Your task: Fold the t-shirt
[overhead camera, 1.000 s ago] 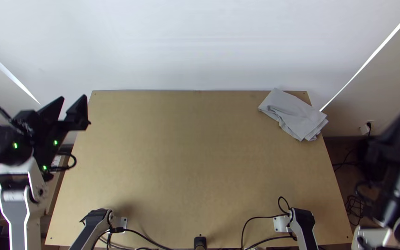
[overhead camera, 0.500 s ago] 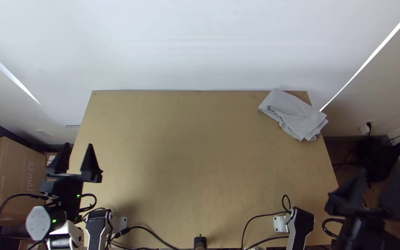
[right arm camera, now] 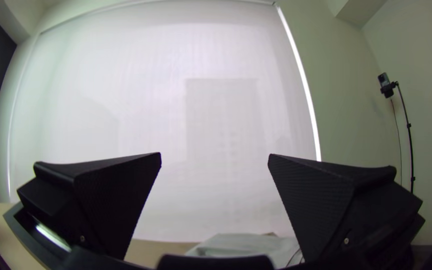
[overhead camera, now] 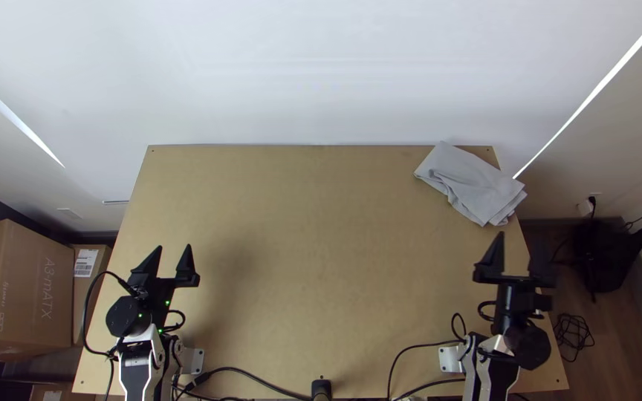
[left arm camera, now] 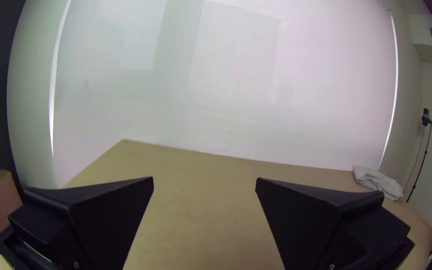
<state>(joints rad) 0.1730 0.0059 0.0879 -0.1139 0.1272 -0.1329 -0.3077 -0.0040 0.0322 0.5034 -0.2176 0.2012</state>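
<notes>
- Beyond the right gripper [overhead camera: 520,236], at the table's [overhead camera: 299,223] far corner, the shirt [overhead camera: 473,182] lies in a layered bundle.
- State: the right gripper's fingers stand wide apart, unloaded; the left gripper [overhead camera: 174,246] is likewise wide and unloaded.
- Risk: shirt falls. Cause: it overlaps the side edge, so an outward nudge from my right fingers could tip it over.
- Risk: wrong layers gripped. Cause: stacked cloth; I should pinch one upper layer.
- Risk: fingertips strike the wall [overhead camera: 299,74]. Cause: overreach past the shirt.
- Edges: the side edge runs close by my right gripper.
- Room: bare wood spans inward to the left gripper; I judge it sufficient for dragging and spreading.
</notes>
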